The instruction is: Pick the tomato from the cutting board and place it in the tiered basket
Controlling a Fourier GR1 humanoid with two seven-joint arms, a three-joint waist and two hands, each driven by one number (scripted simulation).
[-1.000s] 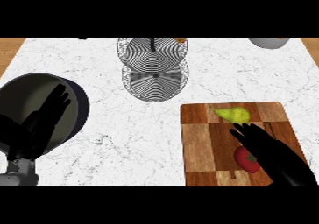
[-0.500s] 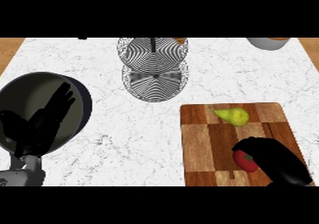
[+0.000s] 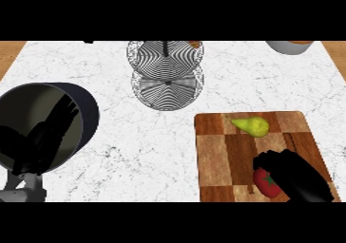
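A red tomato [image 3: 268,183] with a green stem lies near the front of the wooden cutting board [image 3: 218,156], at the right of the head view. My right hand [image 3: 292,167] covers its right side, fingers curled round it. A yellow-green pear [image 3: 253,126] lies at the board's far end. The wire tiered basket [image 3: 167,71] stands at the back middle of the marble counter, its two round tiers seen from above. My left hand [image 3: 39,137] rests open at the left, fingers up, over a black pan.
A black pan [image 3: 77,102] sits at the left of the counter under my left hand. A grey bowl [image 3: 292,46] shows at the back right edge. Bare marble [image 3: 134,152] lies between the pan, the basket and the board.
My right hand's fingers, straight over the board a second ago, have curled round the tomato. The left hand has barely moved.
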